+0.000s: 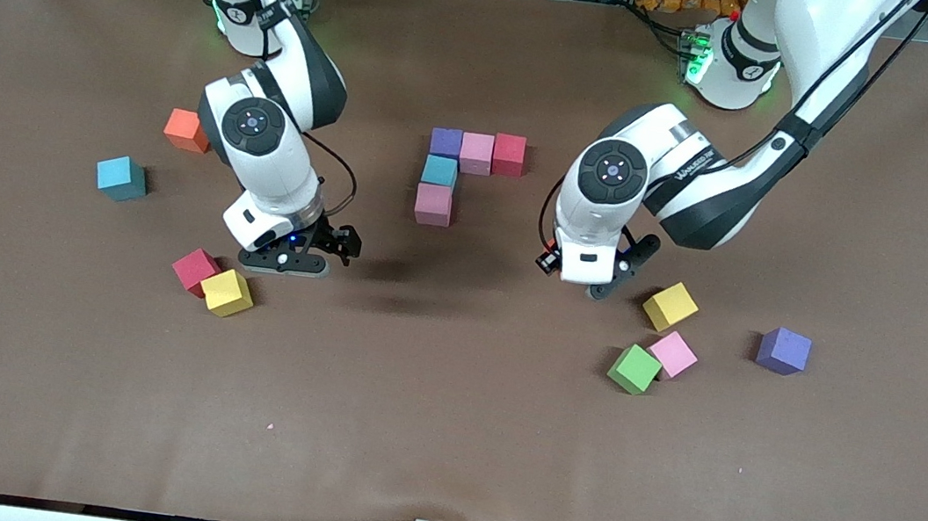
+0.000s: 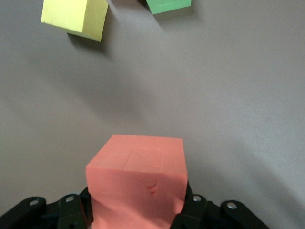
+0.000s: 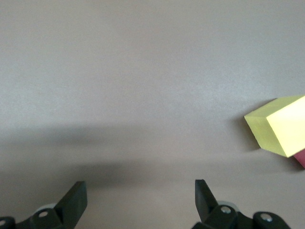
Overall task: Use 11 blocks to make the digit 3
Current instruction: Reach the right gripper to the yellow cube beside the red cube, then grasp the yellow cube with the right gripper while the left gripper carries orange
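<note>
In the left wrist view my left gripper (image 2: 138, 212) is shut on a salmon-red block (image 2: 138, 176). In the front view this gripper (image 1: 596, 279) hangs over bare table beside a loose yellow block (image 1: 670, 306), and its block is hidden under the hand. At mid-table, purple (image 1: 446, 142), pink (image 1: 476, 153) and red (image 1: 509, 154) blocks form a row. A blue (image 1: 439, 171) and a pink block (image 1: 433, 204) run from the purple one toward the front camera. My right gripper (image 1: 333, 246) stands open over bare table, with nothing between its fingers (image 3: 71, 202).
Loose blocks toward the left arm's end: pink (image 1: 672, 354), green (image 1: 634, 369), purple (image 1: 783, 350). Toward the right arm's end: orange (image 1: 185, 130), blue (image 1: 121, 178), red (image 1: 195, 270) touching yellow (image 1: 227, 292). The right wrist view shows that yellow block (image 3: 281, 125).
</note>
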